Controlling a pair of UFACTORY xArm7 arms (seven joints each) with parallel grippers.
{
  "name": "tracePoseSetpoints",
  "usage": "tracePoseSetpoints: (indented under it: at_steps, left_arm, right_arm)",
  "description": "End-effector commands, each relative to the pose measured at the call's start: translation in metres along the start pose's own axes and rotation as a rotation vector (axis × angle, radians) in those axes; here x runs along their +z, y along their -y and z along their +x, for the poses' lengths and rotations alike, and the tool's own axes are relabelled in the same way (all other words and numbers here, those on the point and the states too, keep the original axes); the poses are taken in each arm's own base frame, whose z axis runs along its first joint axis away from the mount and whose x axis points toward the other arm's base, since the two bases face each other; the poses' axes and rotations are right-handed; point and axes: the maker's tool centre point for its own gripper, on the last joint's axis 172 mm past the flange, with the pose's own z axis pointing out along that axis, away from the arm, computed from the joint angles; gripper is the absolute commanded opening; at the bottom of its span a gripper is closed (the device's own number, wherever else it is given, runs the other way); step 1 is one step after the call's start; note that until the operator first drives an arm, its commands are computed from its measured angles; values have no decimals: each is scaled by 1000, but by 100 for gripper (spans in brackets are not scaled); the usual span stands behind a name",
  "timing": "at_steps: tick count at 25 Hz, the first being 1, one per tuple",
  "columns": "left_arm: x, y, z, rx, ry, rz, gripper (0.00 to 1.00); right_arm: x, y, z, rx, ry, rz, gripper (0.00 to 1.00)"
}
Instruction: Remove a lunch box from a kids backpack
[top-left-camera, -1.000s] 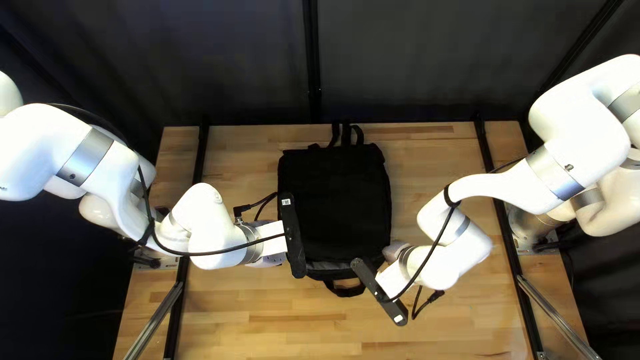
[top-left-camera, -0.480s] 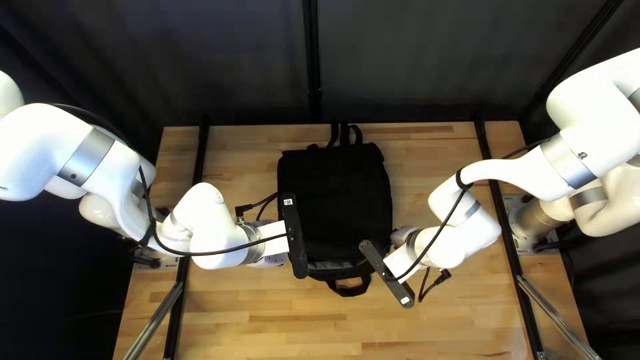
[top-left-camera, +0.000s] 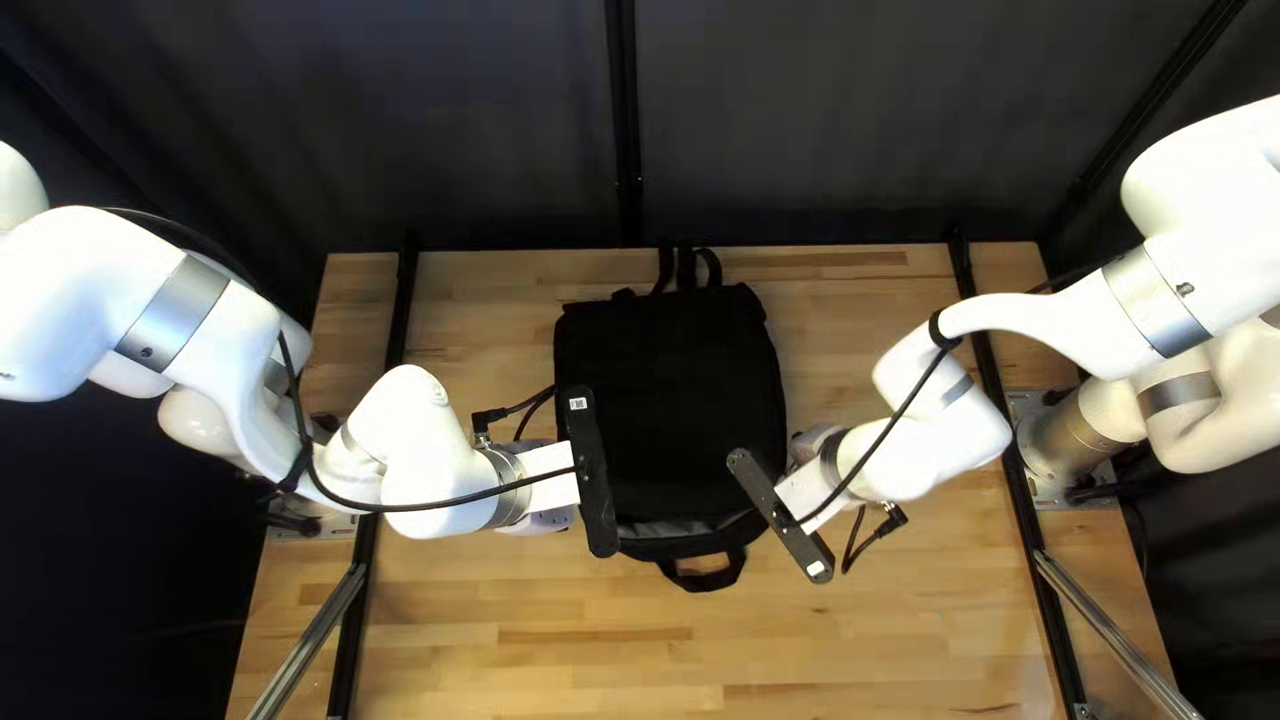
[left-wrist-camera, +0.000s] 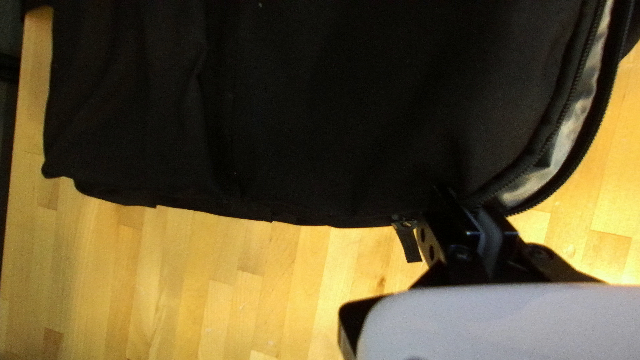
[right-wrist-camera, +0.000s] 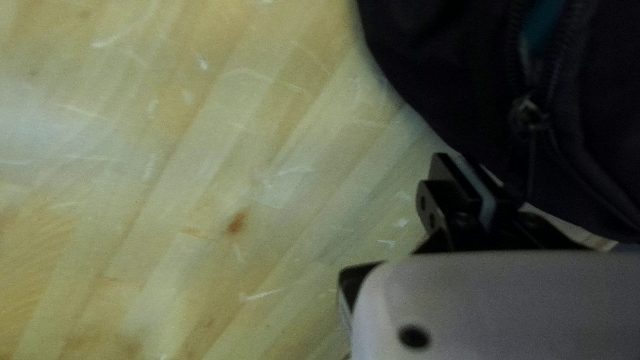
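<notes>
Pinching cloth at the backpack's (top-left-camera: 667, 414) edge, left gripper (left-wrist-camera: 463, 203) looks narrow; if that grip slips, the bag will likely skid on the bench (top-left-camera: 534, 654). Right gripper (right-wrist-camera: 467, 163) also narrow, nothing seen between its fingers, near the zip slider (right-wrist-camera: 527, 115); can't tell if the slider's cord is caught. If it is, pulling could drag the bag or jam the zip. Lunch box not visible, presumably inside. Mouth gap narrow, lining (left-wrist-camera: 570, 130) showing, loop handle (top-left-camera: 707, 579) toward bench's near edge; box could snag if zip isn't opened wider.
</notes>
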Motion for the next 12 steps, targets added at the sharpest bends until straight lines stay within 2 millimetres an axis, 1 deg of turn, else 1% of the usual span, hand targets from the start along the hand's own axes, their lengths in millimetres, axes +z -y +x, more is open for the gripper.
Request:
tracePoseSetpoints:
  at_steps: [1, 5, 9, 12]
  left_arm:
    - [0, 0, 1, -1, -1, -1, 0]
    - [0, 0, 1, 0, 0, -4, 0]
    - [0, 0, 2, 0, 0, -5, 0]
    - [0, 0, 2, 0, 1, -6, 0]
  right_arm:
    - [0, -11, -12, 4, -2, 5, 0]
    - [1, -18, -22, 5, -2, 12, 0]
    - [12, -29, -34, 5, -4, 26, 0]
    - [15, -37, -40, 2, -10, 32, 0]
